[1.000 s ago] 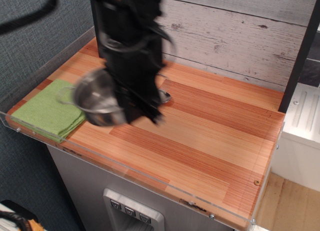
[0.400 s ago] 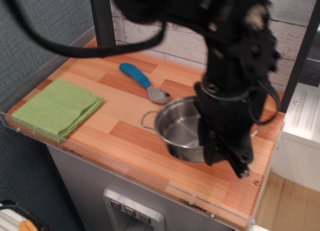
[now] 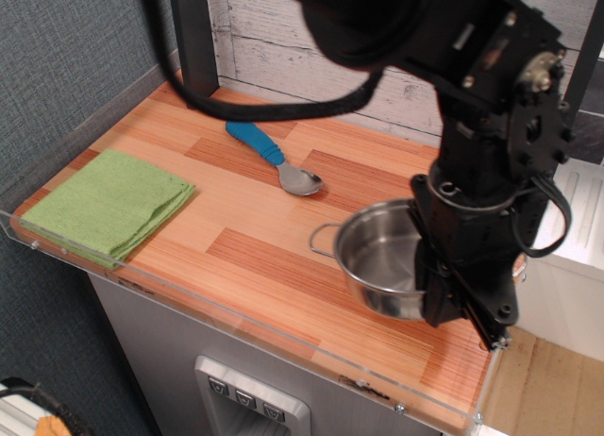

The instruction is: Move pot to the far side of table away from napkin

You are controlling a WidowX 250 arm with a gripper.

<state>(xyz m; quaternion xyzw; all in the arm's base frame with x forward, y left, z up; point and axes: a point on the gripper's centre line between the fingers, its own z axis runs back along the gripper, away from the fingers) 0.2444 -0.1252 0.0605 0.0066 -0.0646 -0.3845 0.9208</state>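
shiny steel pot at right end of wooden desk, well apart from green napkin at left end. black gripper covers pot's right rim; jaws hidden behind arm body, cannot tell spread or pinching. blue-handled spoon lies between, toward back.

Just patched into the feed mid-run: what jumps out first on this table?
The big black robot arm fills the right side, its hand down at the rim of a shiny steel pot near the table's right end. Opposite, a folded green napkin lies at the left edge, with a blue-handled spoon toward the back.
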